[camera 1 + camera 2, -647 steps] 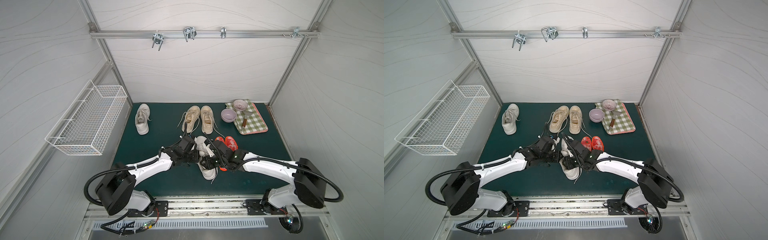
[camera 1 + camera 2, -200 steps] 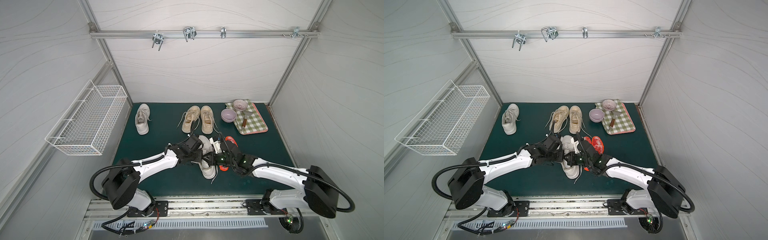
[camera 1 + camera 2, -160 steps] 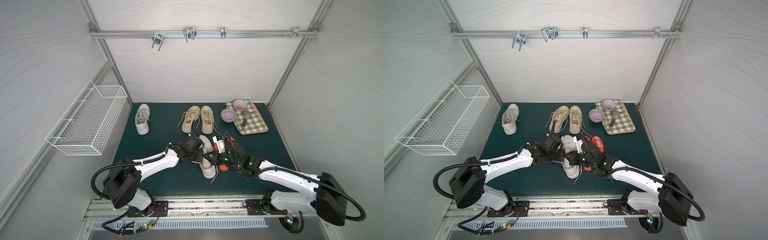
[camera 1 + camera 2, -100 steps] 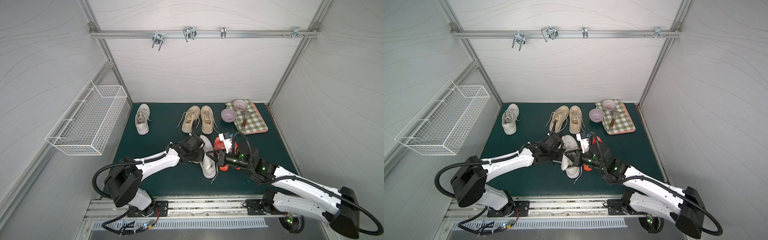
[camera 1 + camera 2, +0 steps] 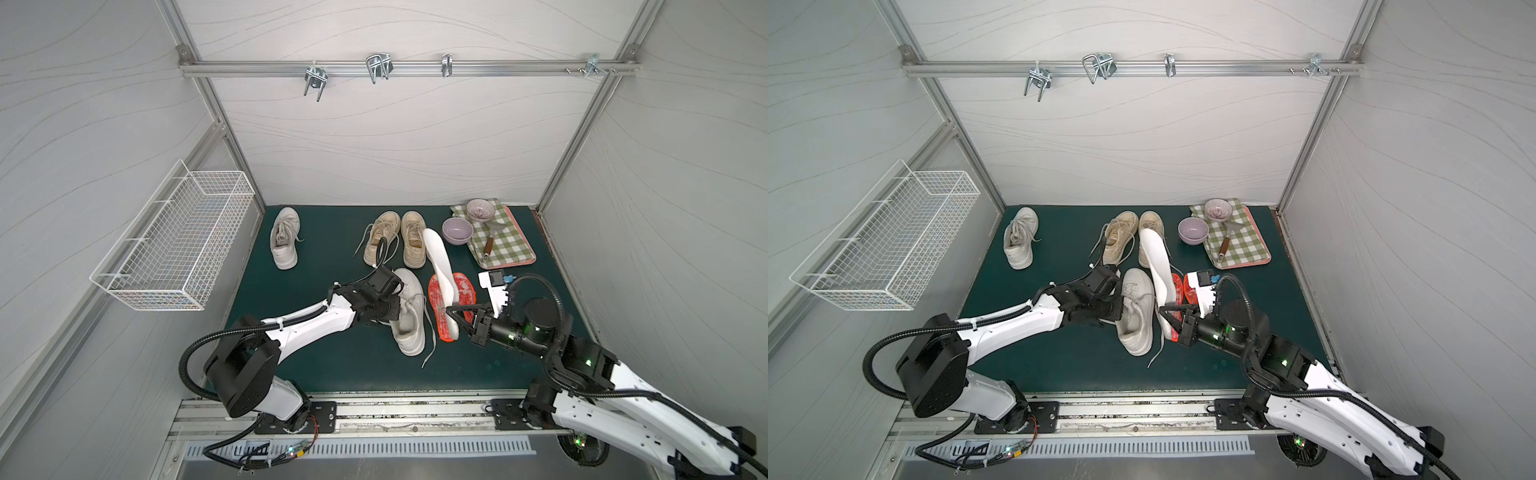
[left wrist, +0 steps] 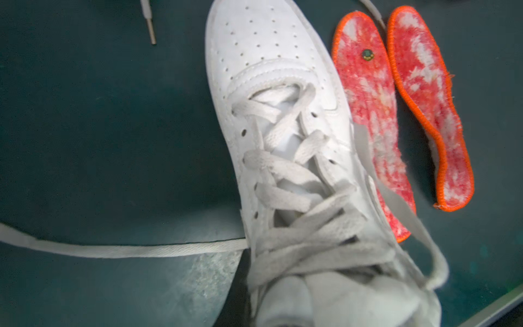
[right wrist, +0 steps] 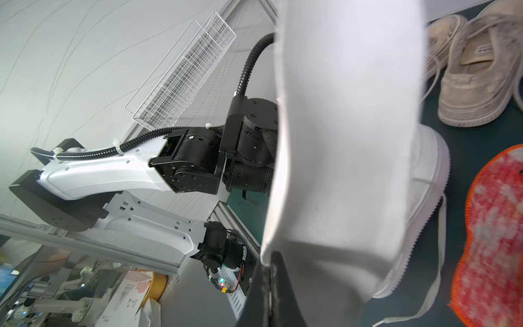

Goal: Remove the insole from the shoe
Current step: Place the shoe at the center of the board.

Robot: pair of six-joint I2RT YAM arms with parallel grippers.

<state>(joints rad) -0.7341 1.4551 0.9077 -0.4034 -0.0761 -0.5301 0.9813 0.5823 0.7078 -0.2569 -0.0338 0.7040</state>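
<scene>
Long white foam insole [image 5: 439, 270] clear of the white leather lace-up sneaker [image 5: 409, 322], slanting above the dark green mat [image 5: 332, 357], heel end pinched by the right gripper [image 5: 454, 318], left gripper [image 5: 394, 309] pressed together against the sneaker's side, fingertips hidden, two orange fuzzy insoles [image 5: 466, 286] partly covered.

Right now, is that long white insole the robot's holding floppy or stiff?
Probably fairly stiff: the white insole sticks out nearly straight, pinched only at one end by the right end effector. Its gentle curve suggests some bend.

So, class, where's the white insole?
In both top views the white insole is pinched in the right gripper, right of the white sneaker, over orange insoles.
</scene>
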